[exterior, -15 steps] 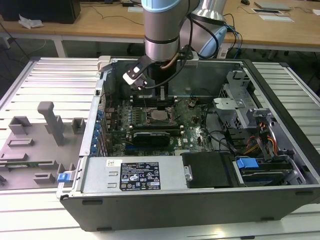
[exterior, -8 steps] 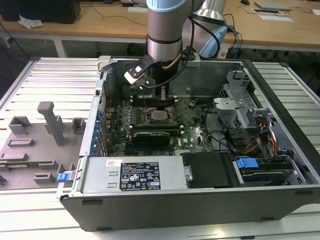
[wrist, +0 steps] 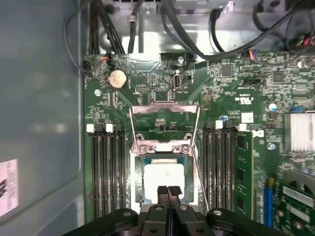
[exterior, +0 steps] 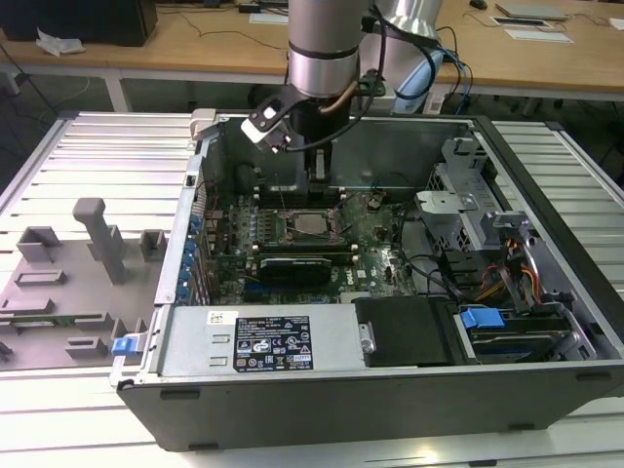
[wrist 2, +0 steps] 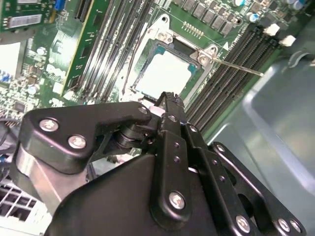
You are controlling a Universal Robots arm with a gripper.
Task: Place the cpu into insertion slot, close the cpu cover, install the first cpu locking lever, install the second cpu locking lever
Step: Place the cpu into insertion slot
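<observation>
Gripper (wrist: 169,190) hung shut and empty over the seated cpu (wrist: 165,177). The cpu cover (wrist: 162,146) looked raised, perhaps. You needed to push it down squarely.

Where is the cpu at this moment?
In the first wrist view the cpu lies on the motherboard between the two memory-slot banks, directly by the gripper.

The silver cylindrical arm (exterior: 322,44) stands upright directly above its black, linkage-jointed metal end effector (wrist: 169,190), which points straight down. Its two slim black fingertips (wrist 2: 167,101) are pressed flat together, jaws closed.
</observation>
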